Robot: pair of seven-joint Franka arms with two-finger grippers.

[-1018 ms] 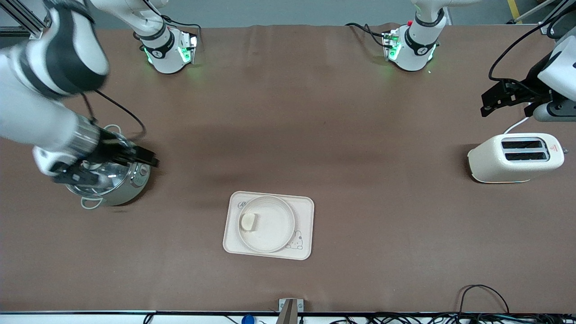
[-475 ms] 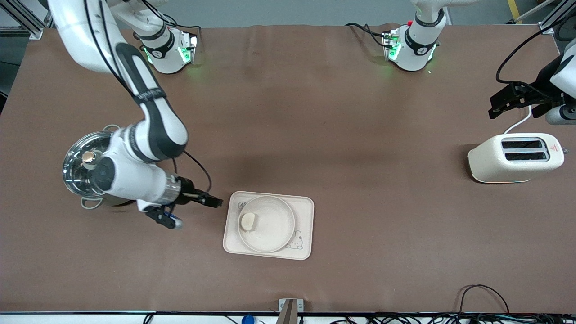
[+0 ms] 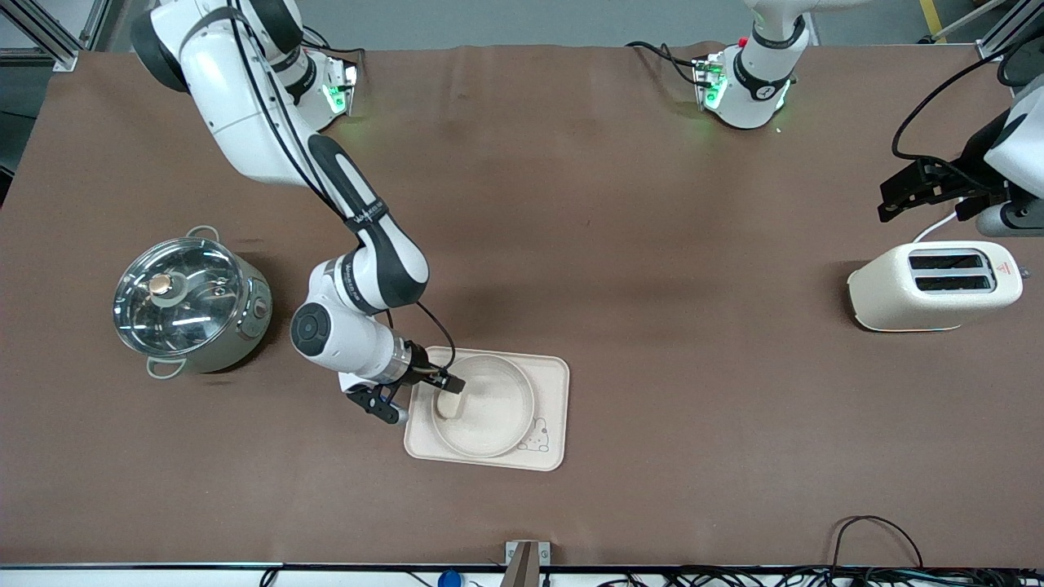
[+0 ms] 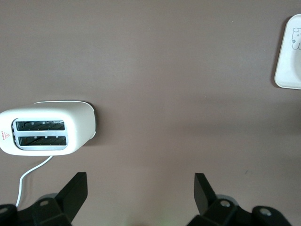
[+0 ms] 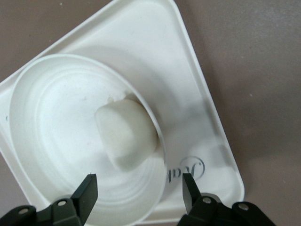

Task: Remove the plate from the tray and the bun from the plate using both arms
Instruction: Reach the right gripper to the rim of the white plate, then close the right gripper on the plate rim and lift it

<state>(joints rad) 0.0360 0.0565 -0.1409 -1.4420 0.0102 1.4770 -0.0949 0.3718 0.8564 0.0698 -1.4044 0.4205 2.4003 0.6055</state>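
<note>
The round cream plate (image 3: 489, 408) sits on the rectangular cream tray (image 3: 555, 408) with a rabbit drawing, near the table's middle. The pale bun (image 3: 449, 405) lies in the plate against its rim, on the side toward the right arm's end. My right gripper (image 3: 447, 383) is open and empty, low over the bun and the plate's rim. In the right wrist view the bun (image 5: 126, 133) lies in the plate (image 5: 56, 136) just ahead of the open gripper (image 5: 139, 192). My left gripper (image 3: 905, 189) is open and empty, held above the table by the toaster, and waits.
A steel pot (image 3: 192, 306) with a glass lid stands toward the right arm's end. A white toaster (image 3: 934, 285) with its cord stands toward the left arm's end; it also shows in the left wrist view (image 4: 47, 128), with the tray's corner (image 4: 288, 61).
My right arm has swung from over the pot across to the tray and now hangs over the bun. The left gripper shifted only slightly. Plate, bun and tray have not moved.
</note>
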